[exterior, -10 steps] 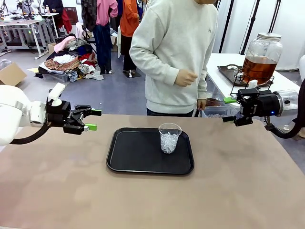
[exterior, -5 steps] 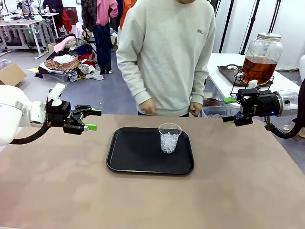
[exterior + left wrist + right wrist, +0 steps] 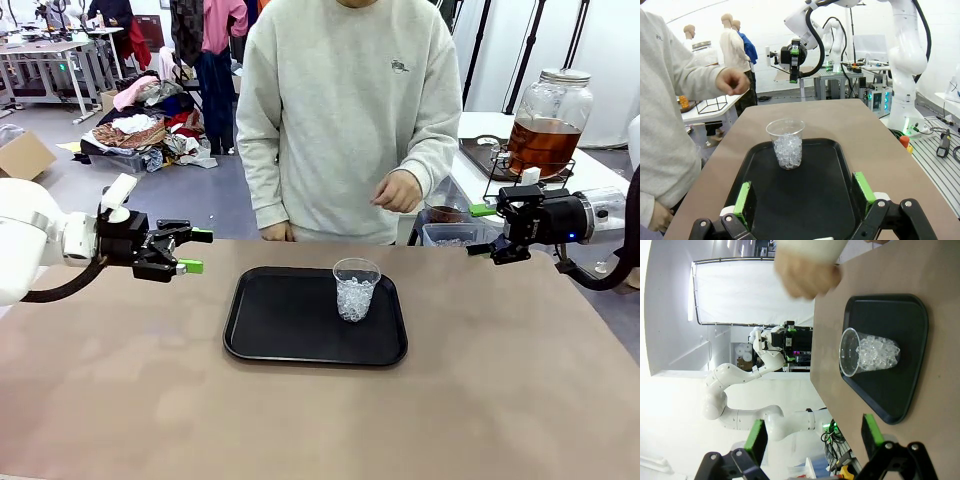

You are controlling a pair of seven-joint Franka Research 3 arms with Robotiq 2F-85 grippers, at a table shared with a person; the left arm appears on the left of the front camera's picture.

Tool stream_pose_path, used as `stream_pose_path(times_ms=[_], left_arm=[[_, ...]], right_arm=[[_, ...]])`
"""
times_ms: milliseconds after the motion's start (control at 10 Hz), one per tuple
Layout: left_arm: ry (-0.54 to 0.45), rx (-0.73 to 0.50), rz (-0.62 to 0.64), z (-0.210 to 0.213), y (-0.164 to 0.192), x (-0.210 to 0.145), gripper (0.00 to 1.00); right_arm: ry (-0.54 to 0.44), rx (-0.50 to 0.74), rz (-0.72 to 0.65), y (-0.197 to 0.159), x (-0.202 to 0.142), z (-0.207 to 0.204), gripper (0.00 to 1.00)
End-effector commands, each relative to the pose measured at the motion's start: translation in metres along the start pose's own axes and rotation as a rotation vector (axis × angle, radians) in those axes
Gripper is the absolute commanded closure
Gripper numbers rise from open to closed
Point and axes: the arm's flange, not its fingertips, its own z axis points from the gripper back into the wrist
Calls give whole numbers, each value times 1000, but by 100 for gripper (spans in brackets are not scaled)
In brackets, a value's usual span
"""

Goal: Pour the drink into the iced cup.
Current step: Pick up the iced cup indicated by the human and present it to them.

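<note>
The person's hand [image 3: 398, 190], loosely curled and empty, has risen from table edge to waist height. The left gripper [image 3: 200, 251] and right gripper [image 3: 481, 231] remain wide open, holding nothing. The drink [image 3: 544, 146] sits in its jar on the side table, well apart from the iced cup [image 3: 356, 290] on the tray [image 3: 242, 342]; pouring has likely not begun.

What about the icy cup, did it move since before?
No. The cup of ice stays in the same spot near the far right corner of the black tray.
</note>
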Motion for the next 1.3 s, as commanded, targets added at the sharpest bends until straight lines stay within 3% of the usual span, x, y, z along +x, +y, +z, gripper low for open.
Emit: stream_pose_path(times_ms=[0, 1200], left_arm=[[0, -2, -6, -1, 0, 1, 0], [0, -2, -6, -1, 0, 1, 0]], right_arm=[[-4, -1, 2, 1, -1, 0, 0], [-4, -1, 2, 1, -1, 0, 0]])
